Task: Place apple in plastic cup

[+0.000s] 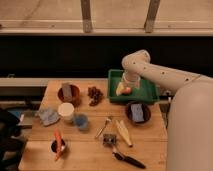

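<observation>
The apple (127, 90), a small orange-yellow ball, lies in the left part of the green tray (147, 93) at the back right of the wooden table. My gripper (121, 89) hangs from the white arm over the tray, above the apple and partly covering it. The plastic cup (81, 121), short and bluish, stands upright left of the table's middle, well away from the gripper, beside a cream-white container (65, 111).
Dark red grapes (94, 95) lie left of the tray. Two dark bowls (68, 92) (137, 113) hold sponges. A carrot in a small dark cup (58, 145), a blue cloth (48, 116), a yellow corn-like piece (123, 132) and tools (120, 156) lie towards the front.
</observation>
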You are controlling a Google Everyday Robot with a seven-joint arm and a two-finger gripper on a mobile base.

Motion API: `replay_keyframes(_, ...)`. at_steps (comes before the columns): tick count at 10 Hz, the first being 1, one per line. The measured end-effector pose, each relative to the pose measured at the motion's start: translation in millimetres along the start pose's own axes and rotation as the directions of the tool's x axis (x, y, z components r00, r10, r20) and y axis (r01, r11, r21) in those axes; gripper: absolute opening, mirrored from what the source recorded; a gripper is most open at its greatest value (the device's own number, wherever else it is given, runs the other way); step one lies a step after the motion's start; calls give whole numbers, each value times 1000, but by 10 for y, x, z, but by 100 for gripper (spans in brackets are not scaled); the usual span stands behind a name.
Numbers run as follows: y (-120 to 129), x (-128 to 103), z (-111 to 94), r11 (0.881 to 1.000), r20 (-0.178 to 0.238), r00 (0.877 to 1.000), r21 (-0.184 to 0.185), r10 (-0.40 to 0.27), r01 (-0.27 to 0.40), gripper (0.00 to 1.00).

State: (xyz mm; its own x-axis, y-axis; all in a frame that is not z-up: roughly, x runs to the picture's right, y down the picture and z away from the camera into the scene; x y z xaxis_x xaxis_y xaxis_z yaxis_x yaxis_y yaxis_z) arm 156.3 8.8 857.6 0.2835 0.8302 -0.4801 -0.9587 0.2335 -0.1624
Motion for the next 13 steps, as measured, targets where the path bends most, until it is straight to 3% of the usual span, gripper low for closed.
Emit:
replay_keyframes(4, -15, -39, 112, 999, 3, 999, 6, 40, -40, 78)
replay_keyframes(8, -264, -483, 378, 998, 24, 997, 6, 67, -67, 78)
replay_keyframes(10, -415, -608, 612, 995, 8, 995, 0, 96, -96, 78)
replay_keyframes(13, -382, -619, 931, 991, -32, 991, -25, 131, -132, 78)
